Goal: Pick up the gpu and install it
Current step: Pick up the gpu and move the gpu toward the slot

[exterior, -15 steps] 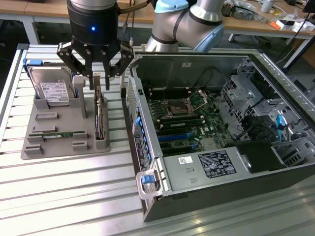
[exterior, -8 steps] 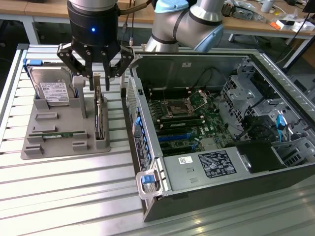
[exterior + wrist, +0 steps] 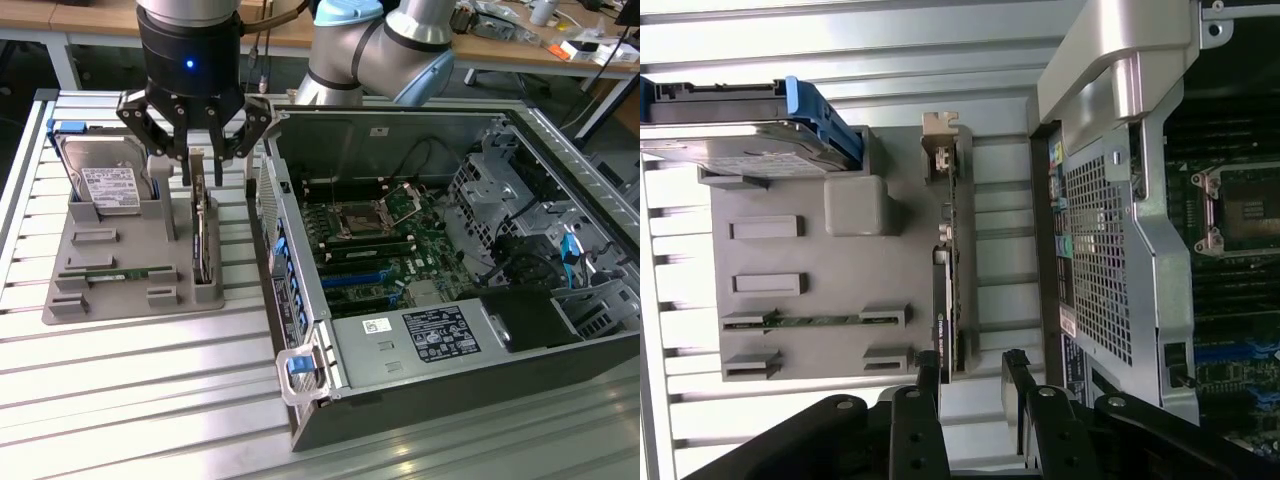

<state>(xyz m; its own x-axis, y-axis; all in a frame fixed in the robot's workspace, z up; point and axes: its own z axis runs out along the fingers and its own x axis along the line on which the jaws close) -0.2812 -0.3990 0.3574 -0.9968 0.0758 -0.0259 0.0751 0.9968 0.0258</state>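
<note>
Grey moulded plastic tray (image 3: pixel 105 300) holds the thin black gpu card (image 3: pixel 203 240) on edge, directly below the open pincer (image 3: pixel 197 168); card's lower edge hidden in its slot

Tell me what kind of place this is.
Probably a robotics lab bench for computer assembly: an open computer case, a grey fixture tray holding a hard drive and gpu, cluttered workbenches behind.
</note>
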